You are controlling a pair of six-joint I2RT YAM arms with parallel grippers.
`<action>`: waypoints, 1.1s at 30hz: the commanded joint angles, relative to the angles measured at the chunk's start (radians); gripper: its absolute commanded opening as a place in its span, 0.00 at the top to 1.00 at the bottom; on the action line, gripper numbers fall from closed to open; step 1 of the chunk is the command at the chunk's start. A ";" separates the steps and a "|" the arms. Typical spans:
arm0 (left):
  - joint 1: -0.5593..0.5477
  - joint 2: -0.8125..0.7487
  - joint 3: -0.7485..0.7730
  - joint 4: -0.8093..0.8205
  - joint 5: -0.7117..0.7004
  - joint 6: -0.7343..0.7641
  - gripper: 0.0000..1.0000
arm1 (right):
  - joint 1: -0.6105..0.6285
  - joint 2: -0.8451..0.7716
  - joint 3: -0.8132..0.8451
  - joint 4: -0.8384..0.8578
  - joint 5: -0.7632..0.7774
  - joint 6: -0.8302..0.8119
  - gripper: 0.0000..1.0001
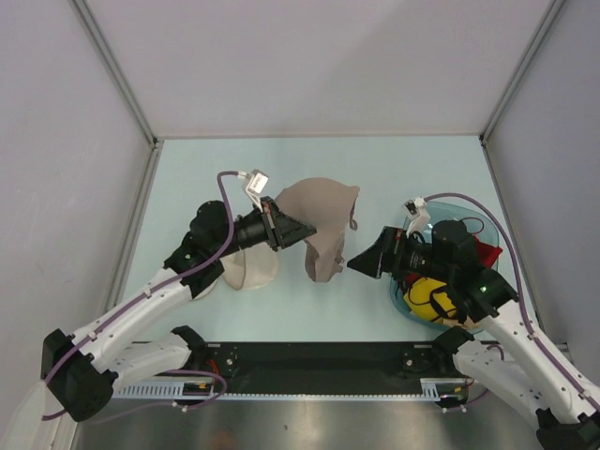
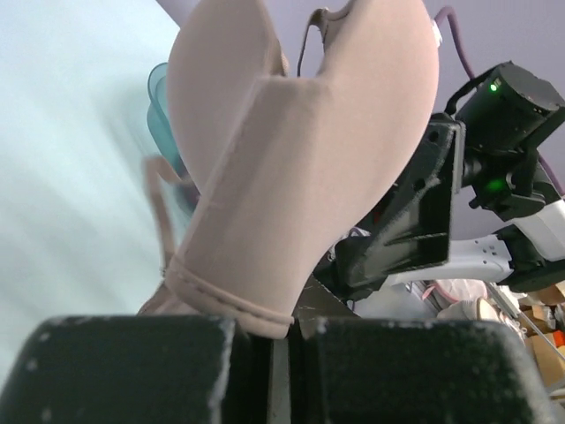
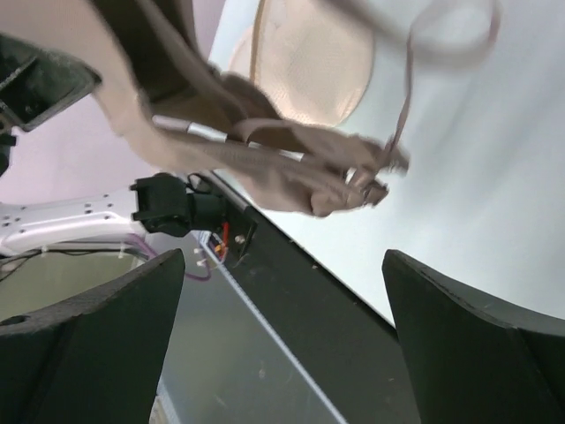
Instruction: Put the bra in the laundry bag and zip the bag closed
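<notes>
The taupe bra [image 1: 323, 225] hangs above the table's middle, its edge pinched in my left gripper [image 1: 289, 231], which is shut on it. In the left wrist view the bra [image 2: 300, 159] fills the frame and its hem sits between the closed fingers [image 2: 132, 371]. My right gripper [image 1: 359, 263] is just right of the bra, open and holding nothing. Its view shows the bra [image 3: 265, 159] above wide-apart fingers [image 3: 485, 344]. The cream mesh laundry bag [image 1: 251, 270] lies on the table under my left arm, also visible from the right wrist [image 3: 313, 62].
A translucent teal basket [image 1: 412, 305] holding a red bra [image 1: 485, 251] and a yellow-and-black garment [image 1: 427, 293] sits under my right arm. The black base rail [image 1: 319, 356] runs along the near edge. Walls close in the table at back and sides.
</notes>
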 commanded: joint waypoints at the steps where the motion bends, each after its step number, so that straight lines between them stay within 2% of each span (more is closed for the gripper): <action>1: -0.002 0.014 0.059 0.013 -0.007 0.049 1.00 | 0.029 -0.058 -0.005 0.008 -0.051 0.088 0.00; 5: 0.000 0.034 0.071 0.043 0.012 0.016 1.00 | 0.072 -0.074 -0.031 0.089 -0.086 0.161 0.00; 8: 0.000 0.041 0.060 0.104 0.035 -0.033 1.00 | 0.130 -0.068 -0.080 0.233 -0.071 0.250 0.00; 12: -0.002 0.046 0.034 0.201 0.055 -0.098 1.00 | 0.235 -0.048 -0.143 0.525 0.041 0.379 0.00; 16: 0.000 0.055 0.016 0.258 0.087 -0.147 1.00 | 0.306 0.027 -0.127 0.621 0.165 0.393 0.00; 20: 0.000 0.049 -0.016 0.313 0.099 -0.217 1.00 | 0.336 0.076 -0.134 0.751 0.227 0.425 0.00; 27: -0.002 0.034 -0.082 0.378 0.132 -0.296 1.00 | 0.341 0.109 -0.134 0.818 0.267 0.372 0.00; 33: -0.002 0.012 -0.131 0.428 0.164 -0.369 1.00 | 0.315 0.138 -0.122 0.835 0.239 0.304 0.00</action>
